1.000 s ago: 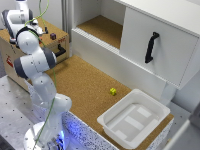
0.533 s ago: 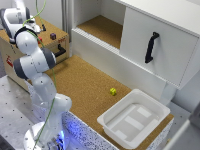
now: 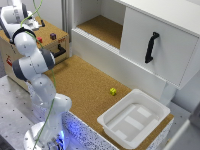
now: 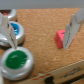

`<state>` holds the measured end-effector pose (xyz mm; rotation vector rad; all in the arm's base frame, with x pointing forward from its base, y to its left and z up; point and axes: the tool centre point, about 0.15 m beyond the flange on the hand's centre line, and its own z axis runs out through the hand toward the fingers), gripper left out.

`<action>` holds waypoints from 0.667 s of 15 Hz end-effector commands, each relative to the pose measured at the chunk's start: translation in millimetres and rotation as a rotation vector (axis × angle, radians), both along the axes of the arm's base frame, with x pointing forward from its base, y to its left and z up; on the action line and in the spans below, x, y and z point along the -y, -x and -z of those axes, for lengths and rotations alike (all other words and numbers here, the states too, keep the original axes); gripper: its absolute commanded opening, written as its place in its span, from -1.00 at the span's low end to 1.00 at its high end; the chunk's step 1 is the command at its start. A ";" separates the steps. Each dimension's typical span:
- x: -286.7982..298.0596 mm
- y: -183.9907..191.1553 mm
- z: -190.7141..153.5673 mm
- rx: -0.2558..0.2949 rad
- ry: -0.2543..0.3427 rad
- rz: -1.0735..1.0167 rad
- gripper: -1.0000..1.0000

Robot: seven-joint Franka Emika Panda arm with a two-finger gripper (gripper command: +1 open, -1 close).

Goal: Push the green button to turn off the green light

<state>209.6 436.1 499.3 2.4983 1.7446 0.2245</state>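
Observation:
In the wrist view the green button (image 4: 17,60) sits in a round silver ring on the wooden box top (image 4: 47,55), with a blue button (image 4: 15,32) beside it. My gripper (image 4: 40,29) is open and empty above the box top. One finger (image 4: 5,31) is by the blue button, the other (image 4: 75,24) by a red cube (image 4: 61,38). The green button lies off to the side of the gap, untouched. In the exterior view the gripper (image 3: 34,22) hovers over the wooden box (image 3: 50,47) at the far left. The buttons are hidden there. I cannot tell whether a green light is lit.
On the box top are a dark cube (image 3: 53,36) and a red cube (image 3: 40,39); a black handle (image 3: 60,50) is on its front. A small yellow-green object (image 3: 113,91) lies on the cork table, a white tray (image 3: 161,111) at the exterior view's right, a white cabinet (image 3: 165,35) behind.

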 end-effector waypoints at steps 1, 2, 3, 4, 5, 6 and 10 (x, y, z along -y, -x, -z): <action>12.8 -96.1 3.9 -0.050 -0.009 -0.093 1.00; 16.1 -113.2 5.6 -0.054 -0.034 -0.108 1.00; 17.2 -129.0 8.5 -0.055 -0.048 -0.124 1.00; 15.5 -144.5 12.3 -0.059 -0.062 -0.149 1.00; 13.5 -155.1 16.6 -0.067 -0.072 -0.165 1.00; 10.4 -168.4 22.9 -0.078 -0.077 -0.188 1.00; -4.4 -198.4 42.5 -0.098 -0.068 -0.234 1.00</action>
